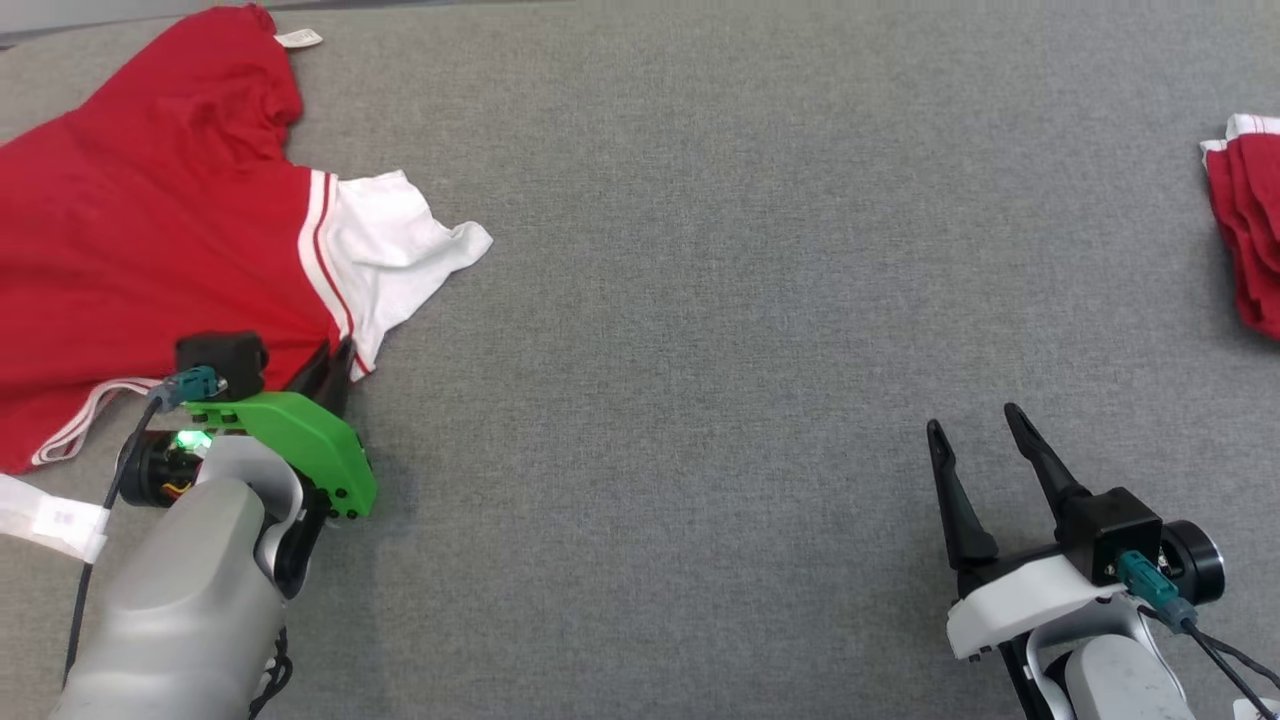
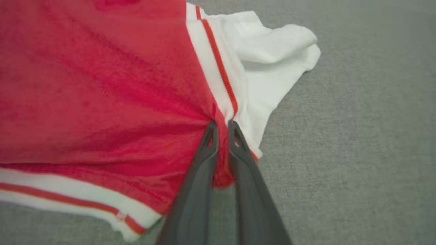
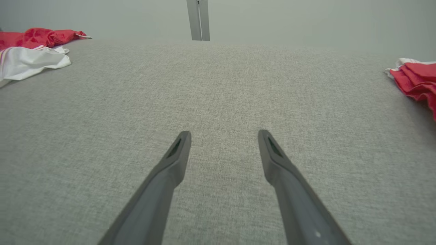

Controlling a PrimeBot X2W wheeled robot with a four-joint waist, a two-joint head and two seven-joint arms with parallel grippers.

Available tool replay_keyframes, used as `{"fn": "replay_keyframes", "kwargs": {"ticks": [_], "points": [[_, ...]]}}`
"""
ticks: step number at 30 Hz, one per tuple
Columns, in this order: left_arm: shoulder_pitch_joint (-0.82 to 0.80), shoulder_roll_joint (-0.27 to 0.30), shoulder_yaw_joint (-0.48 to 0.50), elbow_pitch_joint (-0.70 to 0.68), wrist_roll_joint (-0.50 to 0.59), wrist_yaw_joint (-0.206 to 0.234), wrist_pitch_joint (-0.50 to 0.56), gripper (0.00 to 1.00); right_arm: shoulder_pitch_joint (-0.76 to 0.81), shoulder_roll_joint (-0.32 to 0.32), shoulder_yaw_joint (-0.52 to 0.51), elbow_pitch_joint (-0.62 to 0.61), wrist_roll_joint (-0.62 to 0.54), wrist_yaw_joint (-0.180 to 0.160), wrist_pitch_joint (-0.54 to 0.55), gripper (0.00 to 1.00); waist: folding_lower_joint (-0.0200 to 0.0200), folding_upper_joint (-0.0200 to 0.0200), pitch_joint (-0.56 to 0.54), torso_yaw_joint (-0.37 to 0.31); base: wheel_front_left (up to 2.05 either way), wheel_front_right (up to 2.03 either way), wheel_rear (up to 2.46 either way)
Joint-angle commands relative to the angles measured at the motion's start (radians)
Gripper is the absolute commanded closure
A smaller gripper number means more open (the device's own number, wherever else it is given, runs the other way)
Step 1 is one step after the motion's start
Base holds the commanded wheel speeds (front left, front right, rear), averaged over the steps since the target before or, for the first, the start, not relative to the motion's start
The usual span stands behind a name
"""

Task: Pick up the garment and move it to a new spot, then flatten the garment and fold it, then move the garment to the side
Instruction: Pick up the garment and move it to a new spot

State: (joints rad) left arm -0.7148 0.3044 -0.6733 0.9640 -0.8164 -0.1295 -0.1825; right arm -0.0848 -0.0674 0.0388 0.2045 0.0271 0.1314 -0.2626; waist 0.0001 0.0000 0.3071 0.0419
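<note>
A grey, coarse-woven cloth surface [image 1: 700,250] stretches flat across the whole work area. At its far left lies the garment [image 1: 150,220], a red shirt of thin, slightly sheer knit, spread loosely with soft creases. It has one short white sleeve [image 1: 390,250] crumpled to a point, joined by a white band with a thin red stripe, and a small white tag [image 1: 298,39] at its far end. A second red-and-white garment [image 1: 1250,230] sits bunched in layered folds at the right edge, well apart from the first.

There are two grippers. The left gripper [image 2: 222,127] has its fingers pressed nearly together, pinching a gather of red fabric just beside the sleeve seam. The right gripper [image 1: 974,420] stands spread wide over bare cloth, holding nothing.
</note>
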Motion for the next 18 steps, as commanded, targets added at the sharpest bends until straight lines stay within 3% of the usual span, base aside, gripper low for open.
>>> {"fn": "replay_keyframes", "kwargs": {"ticks": [1,8,18], "points": [[0.005,-0.005,-0.011,-0.028,-0.020,-0.002,-0.015,1.00,0.013,0.002,-0.002,0.003,0.010,-0.002,-0.003,0.00,-0.0001,0.0000,-0.065,0.043,0.00,0.00,0.00],[0.028,-0.034,-0.126,-0.257,-0.109,-0.001,-0.007,1.00,0.051,0.008,0.007,0.023,0.030,-0.002,-0.003,0.00,-0.0001,0.0000,-0.154,0.060,0.00,0.00,0.00],[0.054,-0.026,-0.289,-0.705,-0.206,-0.002,0.082,1.00,0.113,0.015,-0.016,0.034,0.058,-0.002,-0.003,0.00,-0.0001,0.0000,-0.252,0.010,0.00,0.00,0.00]]}}
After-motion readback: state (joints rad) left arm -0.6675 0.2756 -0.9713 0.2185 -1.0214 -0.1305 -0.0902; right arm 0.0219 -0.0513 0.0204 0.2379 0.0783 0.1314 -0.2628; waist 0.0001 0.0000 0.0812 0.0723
